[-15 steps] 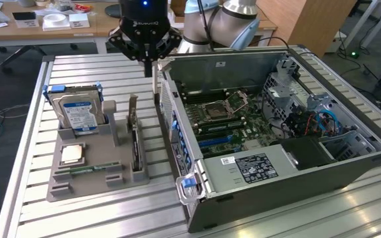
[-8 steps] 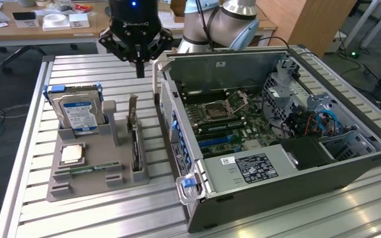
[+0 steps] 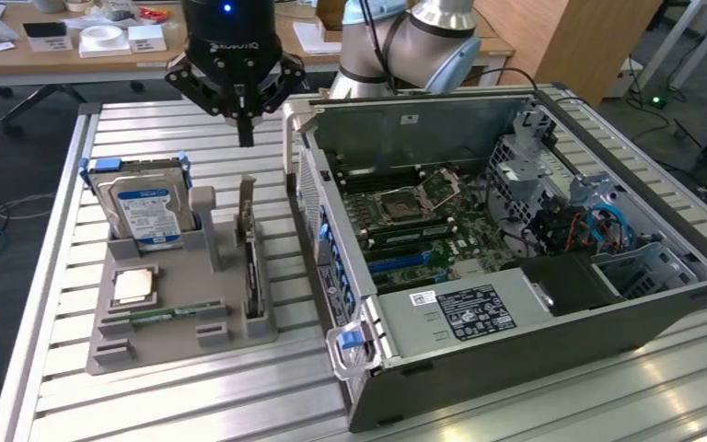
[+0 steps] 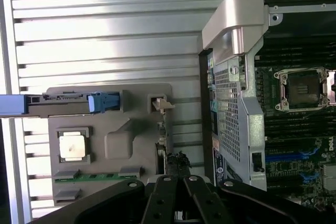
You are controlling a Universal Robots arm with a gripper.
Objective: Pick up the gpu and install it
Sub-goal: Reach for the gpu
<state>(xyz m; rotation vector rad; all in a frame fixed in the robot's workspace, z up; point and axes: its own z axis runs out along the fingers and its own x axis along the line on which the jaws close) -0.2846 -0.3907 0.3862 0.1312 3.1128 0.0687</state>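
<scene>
Hovering over the slatted metal table [image 3: 206,396], the end effector [image 3: 246,136] is pressing its two dark fingers together and gripping nothing. It is hanging above the far end of a grey holder tray [image 3: 169,345], close to the line of the gpu [image 3: 251,267] but not touching it.

The gpu is standing on its long edge in a narrow slot along the side of the tray nearest the computer case [image 3: 477,368]. Its silver bracket [image 4: 160,103] is sitting at the far end, nearest the end effector.

The tray is carrying three more parts. A hard drive [image 3: 144,210] with a blue-and-white label is standing upright in a cradle at the far corner, with blue rails showing at its sides. A square processor chip [image 3: 133,287] is lying flat in a recess near the middle. A green RAM stick [image 3: 159,314] is lying in a shallow groove just in front of the chip.

The case is lying on its side, open upward, just beside the tray on the exterior view's right. Inside it, a motherboard [image 3: 452,249] is facing up, showing a square processor socket [image 3: 409,198] and rows of dark and blue slots. A boxy unit with a black label [image 3: 467,311] is occupying the near part, and blue cables [image 3: 599,226] are looping by the metal drive cage at the exterior view's right.
</scene>
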